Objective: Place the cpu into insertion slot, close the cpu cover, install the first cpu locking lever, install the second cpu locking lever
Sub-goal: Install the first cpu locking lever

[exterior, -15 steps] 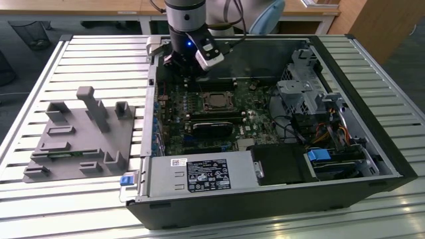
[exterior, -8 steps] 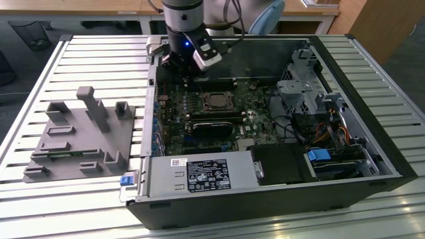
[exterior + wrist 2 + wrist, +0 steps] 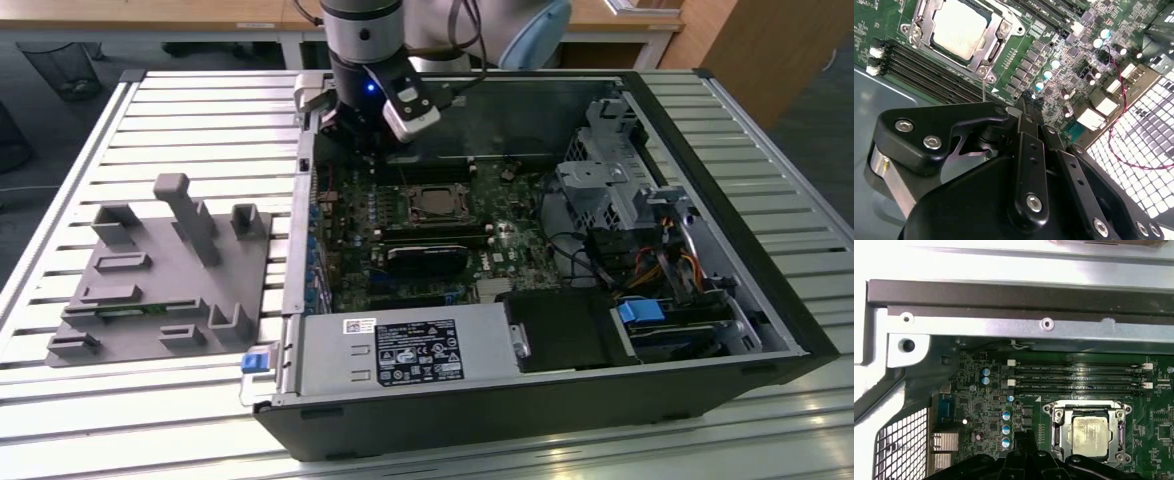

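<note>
We see the gripper (image 3: 1026, 104) with jaws closed on nothing and the chip (image 3: 960, 27) seated in its socket (image 3: 985, 69) ahead of the tips, apart; we judge it light, stiff, fragile, best held by edges.

A slatted metal table (image 3: 200, 110) is carrying two items. An open black computer case (image 3: 534, 410) is lying on its side toward the exterior view's right, and a grey moulded fixture tray (image 3: 134, 300) is sitting flat just beside it.
</note>
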Robot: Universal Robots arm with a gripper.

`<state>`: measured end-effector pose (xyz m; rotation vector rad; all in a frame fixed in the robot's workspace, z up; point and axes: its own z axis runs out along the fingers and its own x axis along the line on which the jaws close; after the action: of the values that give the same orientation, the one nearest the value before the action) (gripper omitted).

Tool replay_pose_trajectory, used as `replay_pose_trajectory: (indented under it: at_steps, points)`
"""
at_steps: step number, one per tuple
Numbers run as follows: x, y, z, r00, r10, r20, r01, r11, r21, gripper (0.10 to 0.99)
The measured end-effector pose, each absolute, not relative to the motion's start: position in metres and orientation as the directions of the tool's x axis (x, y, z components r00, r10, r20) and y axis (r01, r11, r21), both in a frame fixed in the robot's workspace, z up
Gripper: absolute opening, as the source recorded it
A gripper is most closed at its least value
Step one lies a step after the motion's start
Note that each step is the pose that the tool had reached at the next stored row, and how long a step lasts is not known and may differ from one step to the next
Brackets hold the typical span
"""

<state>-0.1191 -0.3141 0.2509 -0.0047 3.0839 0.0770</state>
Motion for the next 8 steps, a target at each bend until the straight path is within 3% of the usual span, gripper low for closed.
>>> replay_pose_trajectory:
  at_steps: [8]
  points:
    - [-0.119,-0.301,0.251,-0.998,0.003,-0.057,0.0,0.999,0.05,0.106]
